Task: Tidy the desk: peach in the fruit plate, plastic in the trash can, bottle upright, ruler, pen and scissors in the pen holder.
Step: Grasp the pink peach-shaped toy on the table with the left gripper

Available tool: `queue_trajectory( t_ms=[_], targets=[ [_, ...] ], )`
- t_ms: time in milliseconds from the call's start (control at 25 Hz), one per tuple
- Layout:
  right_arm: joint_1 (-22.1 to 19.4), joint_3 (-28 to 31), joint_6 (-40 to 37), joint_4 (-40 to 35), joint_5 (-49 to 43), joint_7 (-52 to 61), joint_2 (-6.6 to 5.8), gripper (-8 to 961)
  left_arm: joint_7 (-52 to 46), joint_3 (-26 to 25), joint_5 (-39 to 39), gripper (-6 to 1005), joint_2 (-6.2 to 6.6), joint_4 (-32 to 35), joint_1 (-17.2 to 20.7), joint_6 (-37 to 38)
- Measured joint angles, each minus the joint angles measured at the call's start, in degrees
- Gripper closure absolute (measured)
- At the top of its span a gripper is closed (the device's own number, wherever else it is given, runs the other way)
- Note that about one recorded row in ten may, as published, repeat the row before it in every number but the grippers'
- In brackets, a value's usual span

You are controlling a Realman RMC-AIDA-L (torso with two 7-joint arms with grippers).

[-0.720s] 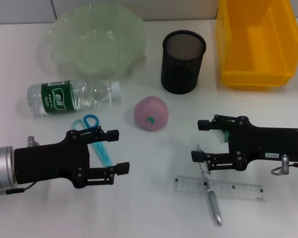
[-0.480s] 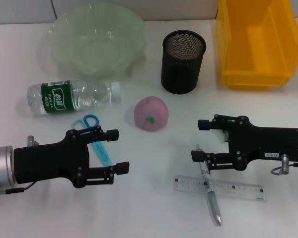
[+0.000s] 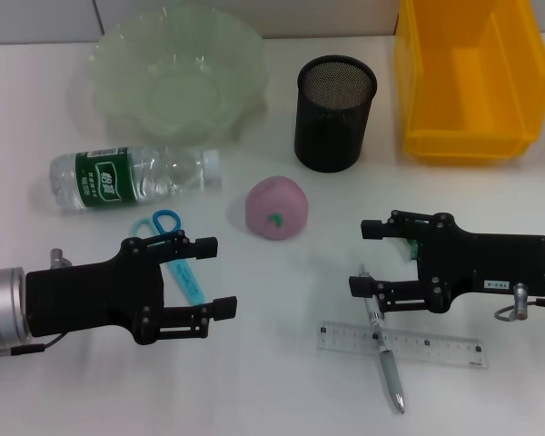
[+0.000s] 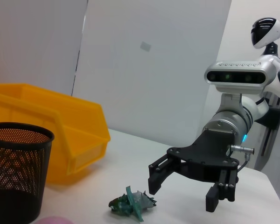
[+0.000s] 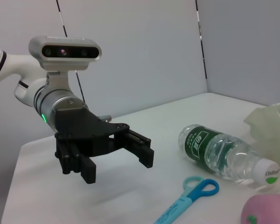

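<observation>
Left gripper [image 3: 211, 277] and right gripper [image 3: 364, 256] — both open, gripping nothing. Bottle [image 3: 134, 176] lies on its side beyond the left gripper, cap toward the peach [image 3: 276, 208]. Pen [image 3: 385, 350] crosses the ruler [image 3: 401, 343] crosswise beside the right gripper.

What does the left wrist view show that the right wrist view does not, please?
Only the left wrist view shows the yellow bin, the mesh pen holder, the crumpled plastic and the open right claw. Only the right wrist view shows the lying bottle, the scissors, the open left claw and the fruit plate's edge. Both catch the peach and the white desk.
</observation>
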Motion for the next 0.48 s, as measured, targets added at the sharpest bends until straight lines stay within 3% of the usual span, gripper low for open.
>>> queue_trajectory(
  t_ms=[480],
  targets=[
    [-0.2,0.0,-0.1,0.0,0.0,0.0,0.00,134,-0.6,-1.4,-0.3,174,-0.50,0.0,-0.8,0.0]
  ],
)
